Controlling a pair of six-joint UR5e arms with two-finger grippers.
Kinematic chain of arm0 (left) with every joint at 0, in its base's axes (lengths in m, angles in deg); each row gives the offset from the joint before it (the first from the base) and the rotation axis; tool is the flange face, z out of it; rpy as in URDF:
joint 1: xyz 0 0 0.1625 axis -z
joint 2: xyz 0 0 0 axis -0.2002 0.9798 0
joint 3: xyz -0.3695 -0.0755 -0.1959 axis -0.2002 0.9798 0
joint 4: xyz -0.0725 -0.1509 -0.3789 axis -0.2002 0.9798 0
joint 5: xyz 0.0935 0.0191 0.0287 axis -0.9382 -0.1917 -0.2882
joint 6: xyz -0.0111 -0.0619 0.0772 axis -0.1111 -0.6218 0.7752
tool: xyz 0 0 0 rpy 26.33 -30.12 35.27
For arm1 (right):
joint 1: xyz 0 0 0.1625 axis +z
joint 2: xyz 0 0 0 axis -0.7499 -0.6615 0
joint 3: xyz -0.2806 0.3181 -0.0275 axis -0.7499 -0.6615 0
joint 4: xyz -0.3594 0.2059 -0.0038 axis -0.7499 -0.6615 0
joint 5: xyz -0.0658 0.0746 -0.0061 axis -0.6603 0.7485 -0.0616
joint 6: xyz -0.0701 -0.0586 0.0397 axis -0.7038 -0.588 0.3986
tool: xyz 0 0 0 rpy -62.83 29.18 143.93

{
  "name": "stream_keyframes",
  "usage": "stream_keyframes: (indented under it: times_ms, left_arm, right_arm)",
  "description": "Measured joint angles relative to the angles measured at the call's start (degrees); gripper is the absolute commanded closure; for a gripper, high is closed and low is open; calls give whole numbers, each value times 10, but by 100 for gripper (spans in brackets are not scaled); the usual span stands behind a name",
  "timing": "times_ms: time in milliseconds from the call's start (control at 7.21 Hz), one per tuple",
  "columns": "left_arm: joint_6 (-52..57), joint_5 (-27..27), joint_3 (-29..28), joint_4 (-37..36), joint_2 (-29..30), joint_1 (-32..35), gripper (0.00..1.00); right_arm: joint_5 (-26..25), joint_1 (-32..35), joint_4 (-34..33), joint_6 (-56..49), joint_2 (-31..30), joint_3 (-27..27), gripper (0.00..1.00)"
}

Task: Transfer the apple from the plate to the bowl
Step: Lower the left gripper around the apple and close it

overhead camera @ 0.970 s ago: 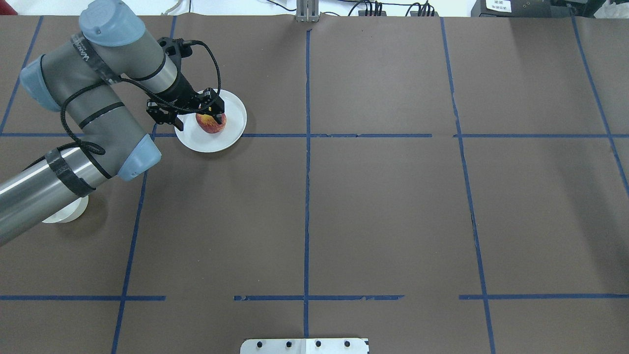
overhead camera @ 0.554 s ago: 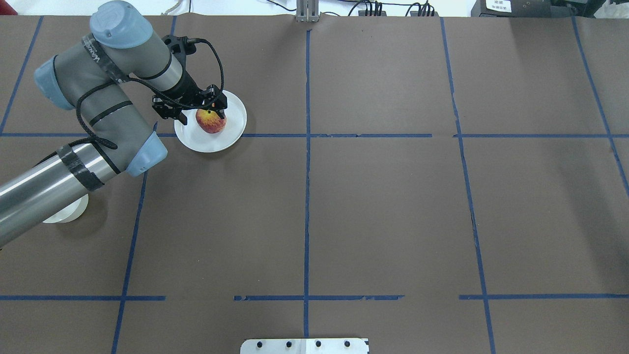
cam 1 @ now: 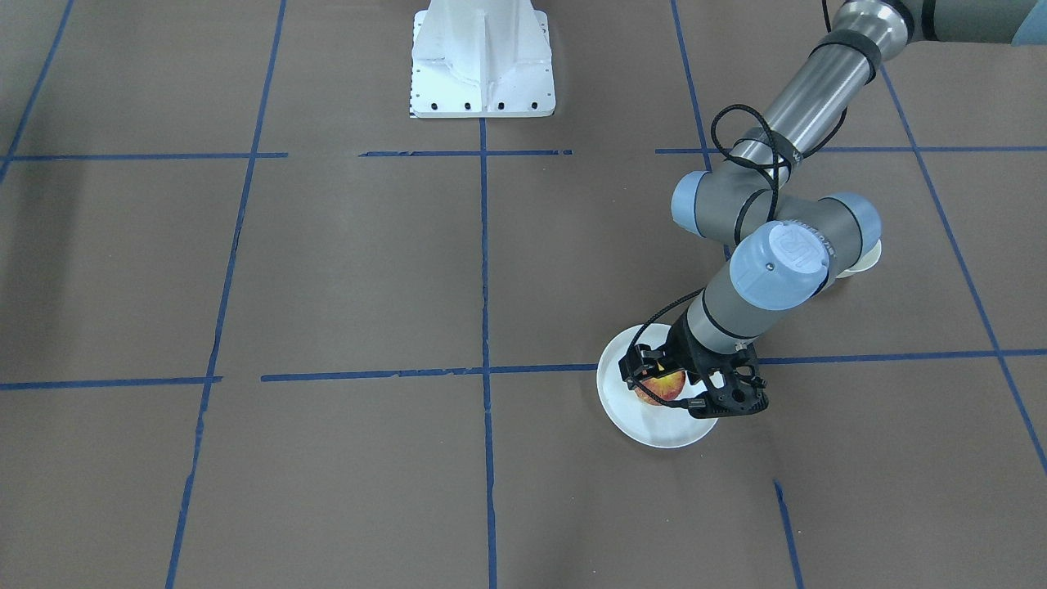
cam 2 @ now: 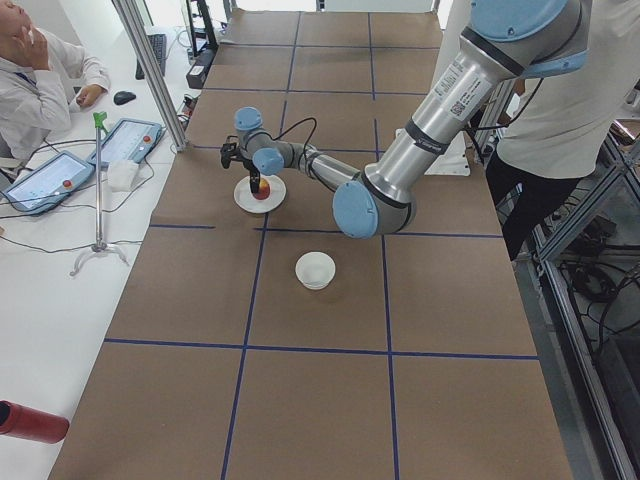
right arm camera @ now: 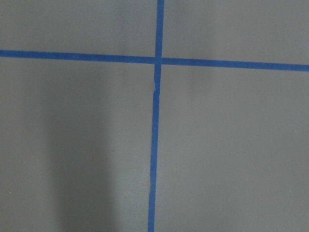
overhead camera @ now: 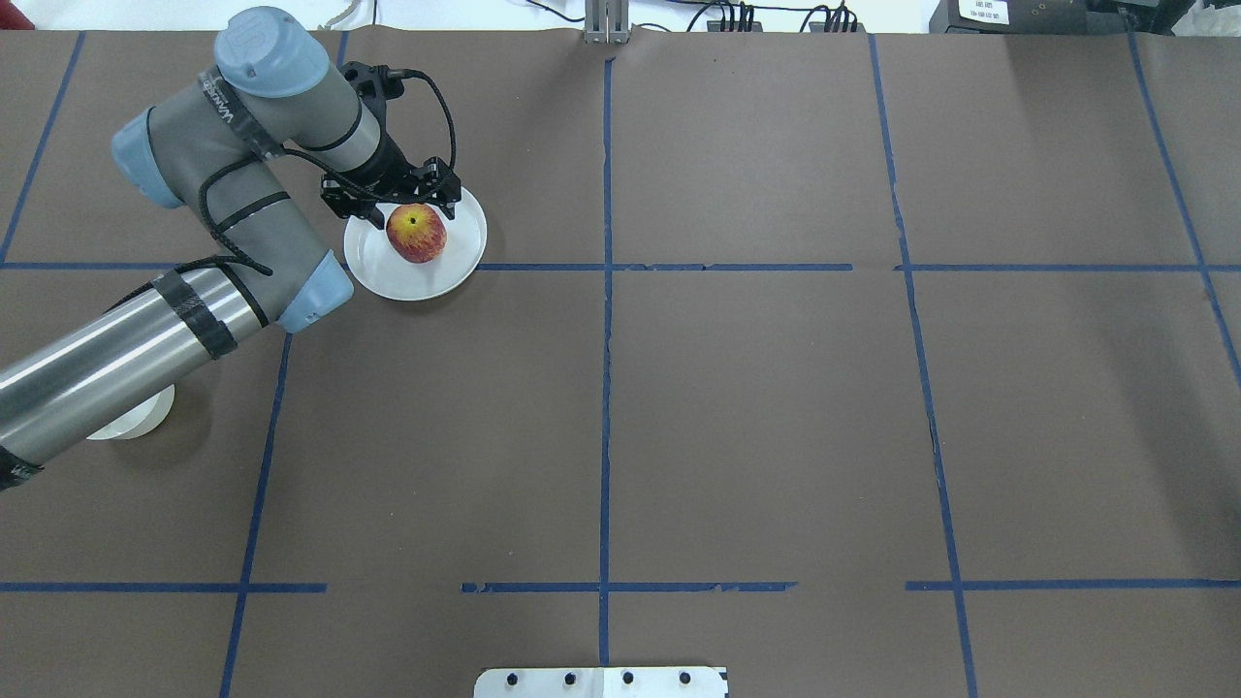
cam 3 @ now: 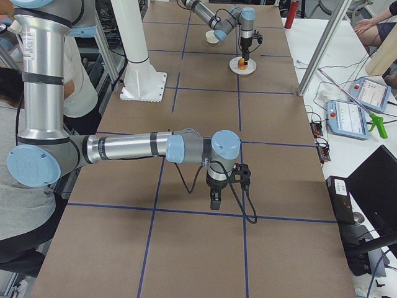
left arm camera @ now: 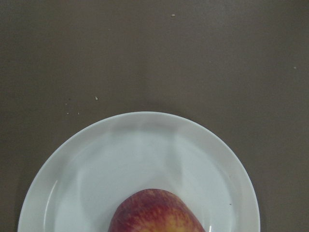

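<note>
The red and yellow apple [overhead camera: 417, 233] sits on the flat white plate [overhead camera: 436, 276] at the far left of the table. My left gripper [overhead camera: 409, 206] hangs open just over the apple's far side, one finger at each side, not closed on it. The left wrist view shows the apple's top [left arm camera: 157, 212] on the plate [left arm camera: 145, 145] and no fingers. The off-white bowl [overhead camera: 131, 417] stands nearer the robot, partly hidden under my left arm; it shows whole in the exterior left view [cam 2: 316, 270]. My right gripper [cam 3: 214, 202] points down over bare table; I cannot tell if it is open.
Brown paper with blue tape lines [overhead camera: 606, 291] covers the table. The white robot base [cam 1: 483, 65] stands at the middle of the robot's side. Operators and tablets [cam 2: 55, 175] are beside the far edge. A metal post [cam 3: 322, 43] stands near the plate.
My left arm has swung towards the far side and the gripper has shifted off the apple's top, which now shows uncovered. The apple and plate have not moved.
</note>
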Motion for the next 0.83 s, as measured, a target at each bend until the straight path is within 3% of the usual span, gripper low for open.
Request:
stream_keyframes:
  times_ms: [277, 416, 554, 693, 832]
  left_arm:
    - [0, -7, -14, 16, -1, -8, 0]
    - [0, -10, -19, 21, -1, -11, 15]
    - [1, -10, -22, 23, -1, -13, 70]
    - [6, -10, -23, 23, -1, -14, 100]
    - [13, -11, -23, 24, -1, -15, 100]
  right_arm:
    - [0, 0, 0, 0, 0, 0, 0]
    - [0, 0, 0, 0, 0, 0, 0]
    - [0, 0, 0, 0, 0, 0, 0]
    - [0, 0, 0, 0, 0, 0, 0]
    - [-1, 0, 0, 0, 0, 0, 0]
